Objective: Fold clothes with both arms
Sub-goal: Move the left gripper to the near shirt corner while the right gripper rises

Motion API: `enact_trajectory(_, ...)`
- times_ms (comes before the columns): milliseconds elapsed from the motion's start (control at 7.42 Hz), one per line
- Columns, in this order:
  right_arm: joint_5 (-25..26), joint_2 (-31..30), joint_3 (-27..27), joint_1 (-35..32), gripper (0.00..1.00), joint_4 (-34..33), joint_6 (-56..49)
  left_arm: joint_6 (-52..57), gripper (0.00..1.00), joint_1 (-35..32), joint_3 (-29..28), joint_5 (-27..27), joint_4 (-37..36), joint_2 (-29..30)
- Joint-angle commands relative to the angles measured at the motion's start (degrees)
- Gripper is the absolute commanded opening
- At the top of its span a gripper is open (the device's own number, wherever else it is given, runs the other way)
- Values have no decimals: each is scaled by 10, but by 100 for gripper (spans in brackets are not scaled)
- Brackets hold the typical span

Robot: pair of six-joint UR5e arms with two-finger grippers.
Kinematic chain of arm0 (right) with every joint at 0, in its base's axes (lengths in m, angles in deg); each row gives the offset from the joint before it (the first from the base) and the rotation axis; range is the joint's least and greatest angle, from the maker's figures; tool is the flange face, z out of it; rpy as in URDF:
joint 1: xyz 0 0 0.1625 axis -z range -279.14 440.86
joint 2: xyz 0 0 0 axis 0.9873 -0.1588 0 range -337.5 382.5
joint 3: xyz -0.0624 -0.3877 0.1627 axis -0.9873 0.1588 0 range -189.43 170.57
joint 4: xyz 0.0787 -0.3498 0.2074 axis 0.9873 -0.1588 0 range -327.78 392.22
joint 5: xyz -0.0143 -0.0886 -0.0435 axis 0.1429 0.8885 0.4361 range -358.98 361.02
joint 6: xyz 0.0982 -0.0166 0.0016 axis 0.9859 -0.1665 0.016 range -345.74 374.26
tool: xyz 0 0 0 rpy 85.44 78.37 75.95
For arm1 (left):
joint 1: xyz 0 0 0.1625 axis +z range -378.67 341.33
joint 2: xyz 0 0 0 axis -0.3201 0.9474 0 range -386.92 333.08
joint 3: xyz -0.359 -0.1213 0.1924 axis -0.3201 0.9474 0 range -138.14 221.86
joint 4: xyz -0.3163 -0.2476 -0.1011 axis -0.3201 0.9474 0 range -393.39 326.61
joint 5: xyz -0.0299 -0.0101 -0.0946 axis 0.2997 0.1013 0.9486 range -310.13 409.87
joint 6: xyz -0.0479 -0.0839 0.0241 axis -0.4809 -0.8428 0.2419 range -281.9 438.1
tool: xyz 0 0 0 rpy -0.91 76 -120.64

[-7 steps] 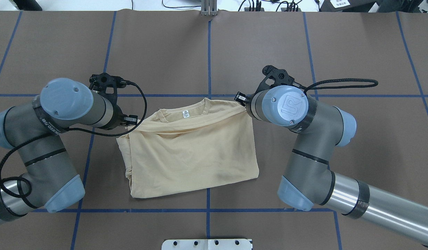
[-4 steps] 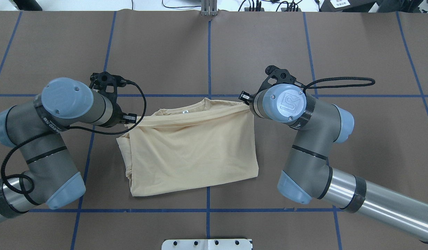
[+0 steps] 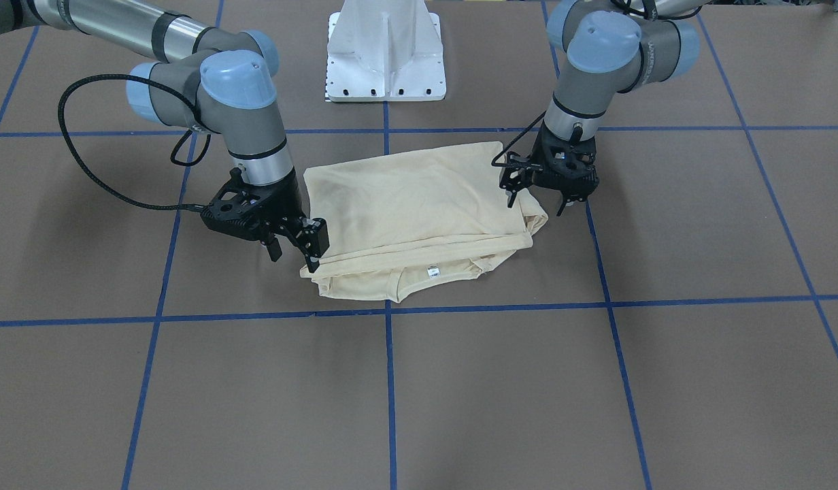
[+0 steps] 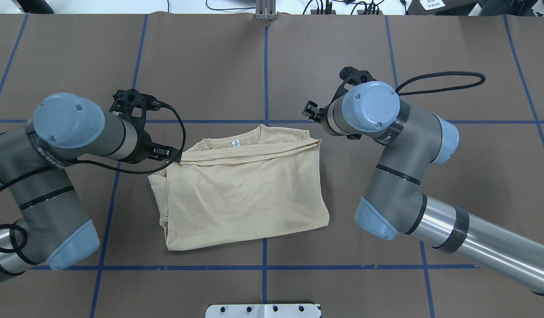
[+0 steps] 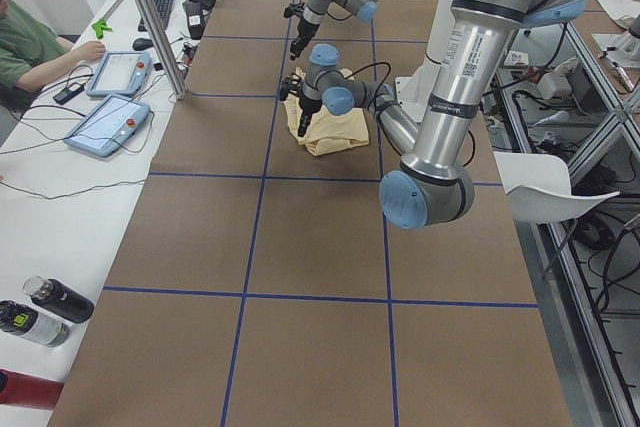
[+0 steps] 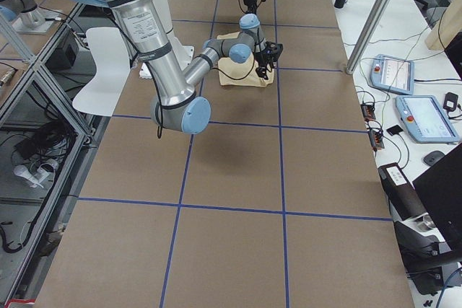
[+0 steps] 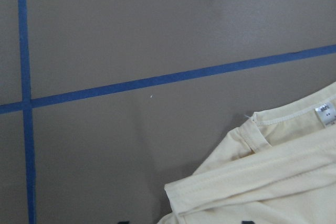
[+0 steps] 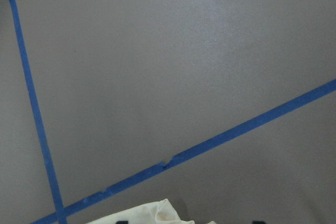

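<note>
The clothes are one pale cream-yellow shirt (image 4: 241,194), lying folded into a rough rectangle at the table's middle. Its white neck label (image 4: 235,143) faces up at the far edge. My left gripper (image 3: 536,201) hangs open just over the shirt's far left corner, fingers spread with fabric below them. My right gripper (image 3: 294,252) stands open beside the shirt's far right corner, and nothing is between its fingers. From the left wrist camera, the shirt's (image 7: 273,182) folded hem and collar show. Only a tip of the shirt (image 8: 157,213) shows to the right wrist camera.
The brown table cover carries a grid of blue tape lines (image 4: 265,66). The white pedestal base (image 3: 385,54) stands on the robot's side. A metal post (image 5: 150,27), tablets (image 5: 108,125), bottles (image 5: 40,312) and a seated person (image 5: 30,47) are along the far side bench.
Both grippers have let go of the shirt's far edge, and the lifted layer has dropped flat. The right gripper has pulled away toward the far side; the left arm has risen slightly.
</note>
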Motion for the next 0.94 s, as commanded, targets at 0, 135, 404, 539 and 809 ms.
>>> enact_trajectory(0, -7, -5, 0, -9, 100, 1, -13, -5, 100, 36, 46, 19, 56, -67)
enact_trajectory(135, -7, -5, 0, -9, 100, 2, -17, -28, 100, 62, 50, 18, 101, -100)
enact_trajectory(404, -7, -5, 0, -8, 100, 2, -17, -97, 97, 131, 44, 10, 143, -120)
enact_trajectory(539, -7, -5, 0, -8, 100, 2, -17, -101, 77, 148, 43, 10, 143, -120)
enact_trajectory(809, -7, -5, 0, -8, 100, 2, -16, -102, 65, 163, 37, 10, 143, -117)
